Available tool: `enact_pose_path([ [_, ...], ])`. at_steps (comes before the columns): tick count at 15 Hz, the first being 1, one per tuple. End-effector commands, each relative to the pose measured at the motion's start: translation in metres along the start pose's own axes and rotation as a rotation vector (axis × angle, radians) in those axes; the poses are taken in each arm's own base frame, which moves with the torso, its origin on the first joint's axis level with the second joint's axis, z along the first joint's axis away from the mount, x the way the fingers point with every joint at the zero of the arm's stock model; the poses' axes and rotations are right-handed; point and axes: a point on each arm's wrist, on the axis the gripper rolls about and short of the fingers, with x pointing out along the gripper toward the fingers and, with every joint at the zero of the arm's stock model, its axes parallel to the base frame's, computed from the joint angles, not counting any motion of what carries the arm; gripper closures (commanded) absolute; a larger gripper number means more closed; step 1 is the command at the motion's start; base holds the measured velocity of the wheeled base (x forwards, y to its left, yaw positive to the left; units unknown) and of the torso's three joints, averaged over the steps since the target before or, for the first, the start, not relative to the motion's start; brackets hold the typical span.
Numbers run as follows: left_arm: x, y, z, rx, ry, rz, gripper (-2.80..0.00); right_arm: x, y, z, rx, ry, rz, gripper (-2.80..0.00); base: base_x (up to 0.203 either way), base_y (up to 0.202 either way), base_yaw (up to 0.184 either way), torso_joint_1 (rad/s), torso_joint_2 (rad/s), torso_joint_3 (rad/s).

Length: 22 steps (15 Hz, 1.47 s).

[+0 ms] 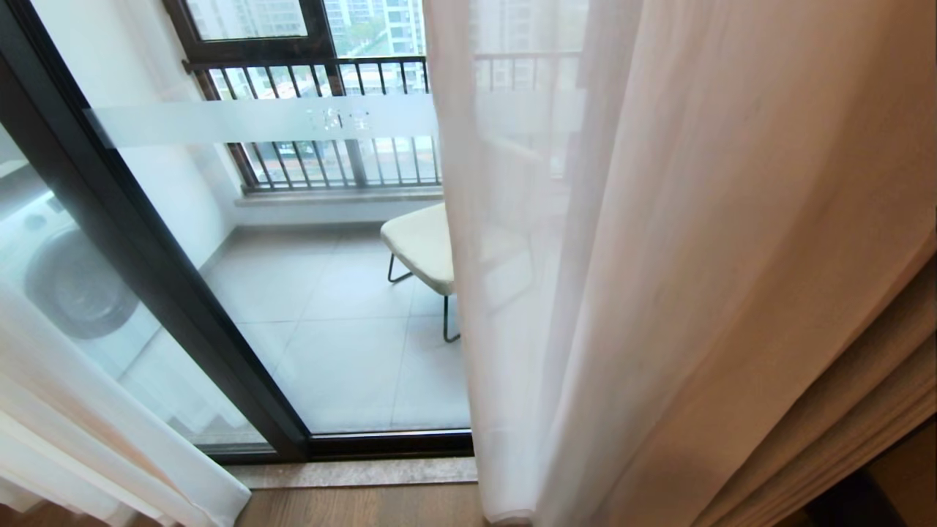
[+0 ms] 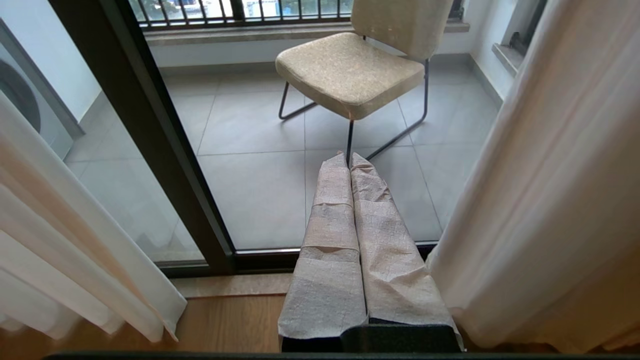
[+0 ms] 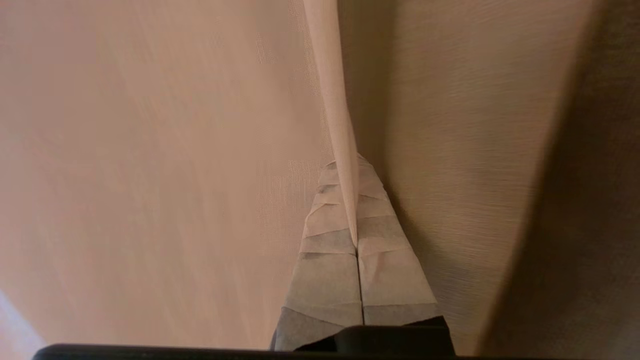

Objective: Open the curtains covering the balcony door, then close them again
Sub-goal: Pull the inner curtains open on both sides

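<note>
- Head view: neither arm shows up here. The curtains point(image 1: 695, 278) hang as a sheer white panel over the right half, with a strip of the thicker beige layer peeking out at the far right edge. Another sheer bit sits at the lower left corner. Between them the balcony door point(image 1: 146, 241) is uncovered, dark frame running diagonally, with a frosted band point(image 1: 263, 121) across the glass carrying small characters. Through the glass there's a pale chair point(image 1: 421, 249) on grey tiles, a dark railing point(image 1: 322, 73) behind it, and a washing machine point(image 1: 69, 282) at the left, seen through the left glass panel.
- Left wrist view: the left gripper point(image 2: 350, 157) has its cloth-wrapped fingers pressed together with nothing between them, pointing out towards the glass and clear of any fabric. The curtains hang on both sides of it, the right-hand panel just beside it, the other well off to the other side. The door's bottom rail and the wooden floor point(image 2: 225, 320) sit below, and the chair is straight ahead on the balcony.
- Right wrist view: the right gripper point(image 3: 350, 200) is clamped tight on a thin fold of the sheer curtain, which runs up from between the wrapped fingers. Sheer fabric fills one side, the woven beige layer the other. The door can't be seen from here.
</note>
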Motion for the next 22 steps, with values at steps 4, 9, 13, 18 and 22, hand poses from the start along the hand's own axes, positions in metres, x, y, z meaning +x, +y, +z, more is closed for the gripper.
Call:
enact_pose_path([
  [4, 0.0, 0.0, 0.0, 0.0, -0.001, 0.0, 0.0, 0.007, -0.02, 0.002, -0.025, -0.011, -0.06, 0.0, 0.0, 0.0, 0.0, 0.0, 0.0, 0.0],
  [9, 0.0, 0.0, 0.0, 0.0, -0.001, 0.0, 0.0, 0.025, -0.086, -0.008, -0.057, 0.003, -0.225, 0.0, 0.0, 0.0, 0.0, 0.0, 0.0, 0.0],
  [13, 0.0, 0.0, 0.0, 0.0, -0.001, 0.0, 0.0, 0.028, -0.156, -0.018, -0.088, 0.012, -0.362, 0.0, 0.0, 0.0, 0.0, 0.0, 0.0, 0.0],
  [18, 0.0, 0.0, 0.0, 0.0, -0.001, 0.0, 0.0, 0.02, -0.217, -0.029, -0.128, 0.012, -0.478, 0.0, 0.0, 0.0, 0.0, 0.0, 0.0, 0.0],
  [22, 0.0, 0.0, 0.0, 0.0, -0.001, 0.0, 0.0, 0.016, -0.234, -0.034, -0.14, 0.016, -0.51, 0.0, 0.0, 0.0, 0.0, 0.0, 0.0, 0.0],
])
